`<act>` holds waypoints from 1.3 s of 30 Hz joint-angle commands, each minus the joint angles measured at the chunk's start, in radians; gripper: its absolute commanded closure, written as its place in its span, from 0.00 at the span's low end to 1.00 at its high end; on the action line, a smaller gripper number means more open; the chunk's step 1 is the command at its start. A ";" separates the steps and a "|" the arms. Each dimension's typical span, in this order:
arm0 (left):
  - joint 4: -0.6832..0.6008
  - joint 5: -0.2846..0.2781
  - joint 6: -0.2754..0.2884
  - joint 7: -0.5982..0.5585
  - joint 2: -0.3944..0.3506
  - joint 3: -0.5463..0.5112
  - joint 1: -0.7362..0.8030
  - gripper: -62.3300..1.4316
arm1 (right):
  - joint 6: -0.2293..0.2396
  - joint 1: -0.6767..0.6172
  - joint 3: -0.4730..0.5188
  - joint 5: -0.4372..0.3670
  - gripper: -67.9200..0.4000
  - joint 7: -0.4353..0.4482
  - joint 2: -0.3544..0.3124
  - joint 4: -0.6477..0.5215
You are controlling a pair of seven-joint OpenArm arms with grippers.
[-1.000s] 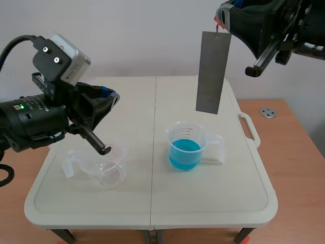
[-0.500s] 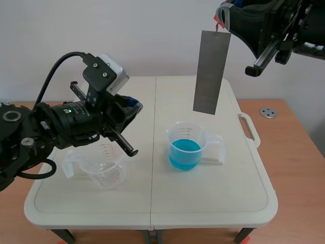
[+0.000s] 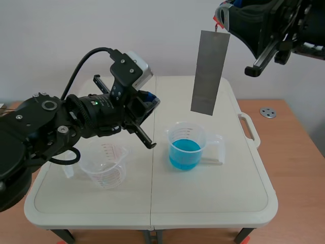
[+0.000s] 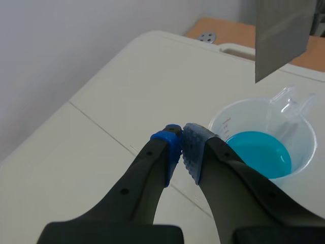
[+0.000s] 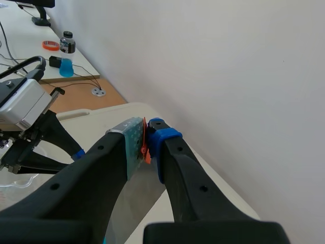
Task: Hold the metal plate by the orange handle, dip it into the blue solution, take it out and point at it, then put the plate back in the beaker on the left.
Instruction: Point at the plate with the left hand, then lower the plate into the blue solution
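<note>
Plate (image 3: 208, 71), dull grey rectangular metal strip, hanging from right hand (image 5: 146, 140)

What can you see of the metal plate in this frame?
The metal plate is a flat, dull grey rectangular strip, bare on the face shown. It hangs almost upright, slightly tilted, in the air above the beaker of blue solution, its lower edge clear of the rim. A small orange handle at its top is pinched in the right end effector; nothing else touches it.
</note>
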State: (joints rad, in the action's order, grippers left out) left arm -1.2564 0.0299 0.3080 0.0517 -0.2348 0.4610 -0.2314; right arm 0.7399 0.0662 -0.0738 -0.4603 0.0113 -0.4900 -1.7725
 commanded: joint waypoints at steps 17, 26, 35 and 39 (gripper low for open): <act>-0.017 0.005 0.111 -0.005 0.057 0.024 -0.041 0.90 | 0.006 0.014 0.000 -0.015 0.98 0.022 -0.003 -0.012; -0.017 0.016 0.111 -0.002 0.057 0.050 -0.051 0.90 | 0.006 0.014 0.000 -0.015 0.98 0.022 -0.003 -0.012; -0.017 0.017 0.110 -0.002 0.056 0.050 -0.051 0.90 | 0.006 0.014 0.000 -0.015 0.98 0.023 -0.002 -0.012; -0.018 0.017 0.104 -0.010 0.050 0.049 -0.045 0.90 | 0.006 0.014 0.000 -0.015 0.98 0.028 -0.002 -0.012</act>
State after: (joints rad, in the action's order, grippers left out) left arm -1.2564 0.0540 0.4198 0.0582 -0.1833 0.5148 -0.2687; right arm 0.7399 0.0662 -0.0738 -0.4603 0.0181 -0.4900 -1.7725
